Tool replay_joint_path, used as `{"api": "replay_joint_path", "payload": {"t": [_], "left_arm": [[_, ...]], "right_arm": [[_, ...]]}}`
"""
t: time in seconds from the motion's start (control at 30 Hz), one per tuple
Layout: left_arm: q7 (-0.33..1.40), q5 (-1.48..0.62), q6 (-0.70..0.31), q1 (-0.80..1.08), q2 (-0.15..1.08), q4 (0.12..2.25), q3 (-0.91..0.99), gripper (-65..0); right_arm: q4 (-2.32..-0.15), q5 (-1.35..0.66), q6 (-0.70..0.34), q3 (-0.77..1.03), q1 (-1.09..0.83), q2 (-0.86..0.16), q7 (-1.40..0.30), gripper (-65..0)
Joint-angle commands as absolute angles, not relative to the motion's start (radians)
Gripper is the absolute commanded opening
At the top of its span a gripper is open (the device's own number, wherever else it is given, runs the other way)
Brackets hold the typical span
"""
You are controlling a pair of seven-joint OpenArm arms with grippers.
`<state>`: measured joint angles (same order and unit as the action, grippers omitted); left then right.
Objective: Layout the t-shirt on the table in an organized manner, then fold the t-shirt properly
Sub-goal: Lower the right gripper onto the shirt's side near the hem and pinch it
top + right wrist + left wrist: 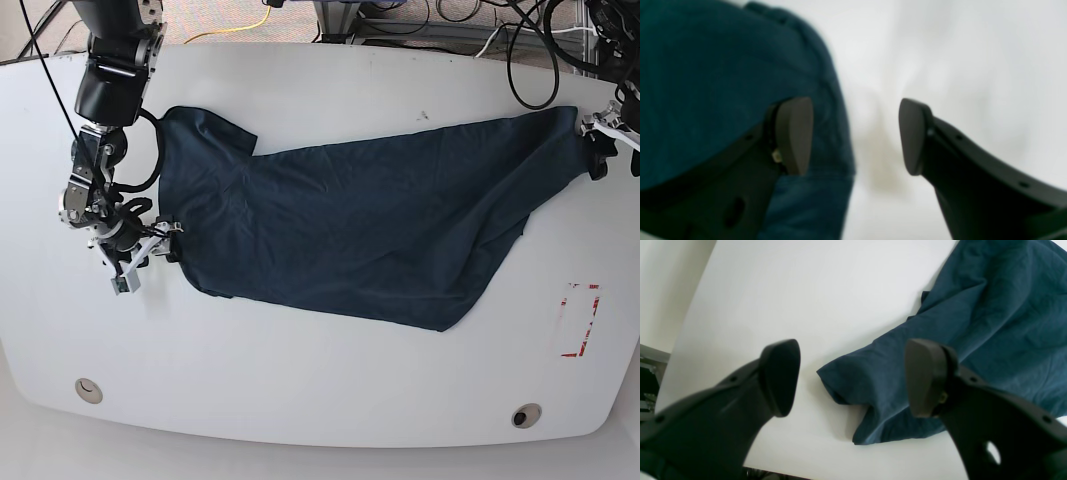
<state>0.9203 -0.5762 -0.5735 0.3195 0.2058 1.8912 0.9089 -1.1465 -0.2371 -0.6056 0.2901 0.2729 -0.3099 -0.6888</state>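
The dark navy-teal t-shirt (350, 230) lies spread and wrinkled across the white table (320, 400), stretched from left to right. My left gripper (598, 150) is at the shirt's far right tip. In the left wrist view the gripper (853, 378) is open, with a folded corner of the t-shirt (990, 323) between and below its fingers. My right gripper (158, 240) is at the shirt's left edge. In the right wrist view the gripper (853, 136) is open; the t-shirt (706, 83) edge lies under its left finger, and bare table (957, 66) under the right.
A red dashed rectangle (580, 320) marks the table at the right. Two grommet holes (88, 390) (526, 414) sit near the front edge. Cables (540, 50) hang behind the table's back edge. The table's edge shows at the left of the left wrist view (690, 316).
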Motion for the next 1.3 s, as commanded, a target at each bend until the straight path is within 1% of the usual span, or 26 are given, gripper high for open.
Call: {"api": "replay_joint_path", "payload": {"t": [0.0,0.27,0.5,0.77,0.97,1.27], "left_arm": [[0.897,-0.591,-0.575,0.329,0.223,1.908,0.914,-19.2],[0.897,-0.591,-0.575,0.331,0.223,1.908,0.914,-19.2],[0.897,-0.591,-0.575,0.34,0.226,1.908,0.914,-19.2],[0.897,-0.591,-0.575,0.344,0.226,1.908,0.915,-19.2],[0.897,-0.591,-0.576,0.346,0.226,1.908,0.915,-19.2],[0.897,-0.591,-0.576,0.344,0.226,1.908,0.914,-19.2]], "right_arm": [[-1.15,-0.283,-0.625,0.265,0.305,-0.325,-0.665,-26.2],[-1.093,-0.374,-0.625,0.222,0.32,-0.325,-0.665,-26.3],[-1.087,-0.39,-0.625,0.222,0.32,-0.32,-0.665,-26.3],[-1.087,-0.378,-0.621,0.225,0.32,-0.291,-0.659,-26.3],[-1.089,-0.349,-0.619,0.228,0.321,-0.292,-0.657,-25.7],[-1.09,-0.344,-0.619,0.228,0.348,-0.334,-0.661,-25.8]]}}
